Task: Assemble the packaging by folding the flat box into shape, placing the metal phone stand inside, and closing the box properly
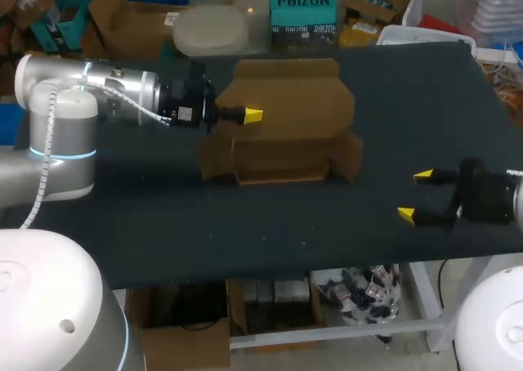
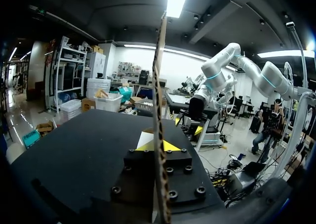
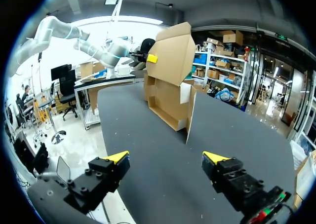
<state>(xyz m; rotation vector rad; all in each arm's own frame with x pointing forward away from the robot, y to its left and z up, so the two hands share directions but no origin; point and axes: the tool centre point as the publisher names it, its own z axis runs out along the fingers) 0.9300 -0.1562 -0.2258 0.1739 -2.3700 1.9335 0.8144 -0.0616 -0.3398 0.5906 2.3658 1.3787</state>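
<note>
1. Nearest you, at the table's (image 1: 327,240) near right, your right gripper (image 1: 415,195) hangs just above the dark top with its fingers spread wide and nothing between them. Its own wrist view shows the same thing: the right gripper (image 3: 165,161) has its two yellow tips well apart, with bare table under them.

2. Further out, around the middle of the table, sits the box (image 1: 286,134). It is brown cardboard and only partly folded. Its low tray part rests on the table with short walls up, and a side flap sticks out to the left and another to the right.

3. From the right wrist view the box (image 3: 170,98) stands well ahead of the spread fingers, and one side flap angles toward that camera.

4. Behind the tray, the box's tall back panel stands raised — its top flaps are bent over.

5. At that panel's left edge, your left gripper (image 1: 252,115) comes in from the left. Its fingers are pressed together on the cardboard. In the left wrist view the panel (image 2: 159,86) shows edge-on, running straight up between the left gripper's (image 2: 158,146) yellow tips — one tip on each face of it.

6. From the right wrist view the left gripper (image 3: 151,58) shows as a yellow tip on the raised panel.
</note>
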